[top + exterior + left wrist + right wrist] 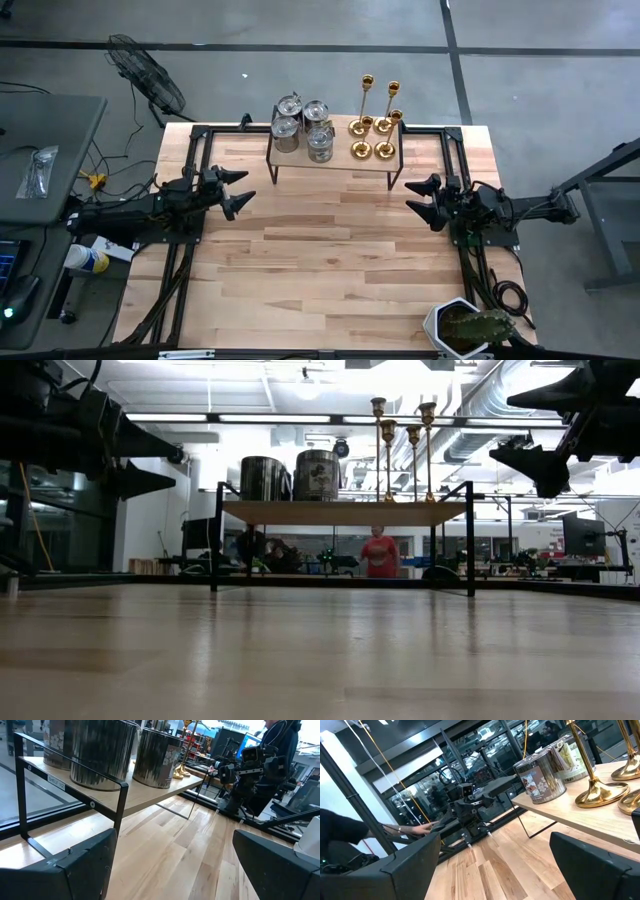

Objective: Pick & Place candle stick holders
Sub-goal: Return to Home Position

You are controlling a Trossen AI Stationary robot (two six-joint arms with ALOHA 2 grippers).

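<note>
Several gold candle stick holders [375, 125] stand on their round bases on the right half of a low wooden shelf [335, 160] at the table's far middle. In the low view the candle stick holders [403, 448] rise thin and tall above the shelf board. My left gripper [240, 190] hovers open over the table's left side, pointing toward the right edge, well short of the shelf. My right gripper [425, 200] hovers open over the right side, facing it. The right wrist view shows the holders' flared bases [600, 792] on the shelf. Nothing is between either gripper's fingers.
Squat silver jars [303, 128] with lids fill the shelf's left half. A white pot with a plant [465, 328] sits at the table's near right corner. Bare wood lies between the two grippers. A person [380, 552] stands beyond the table, and a hand [420, 827] shows behind the left arm.
</note>
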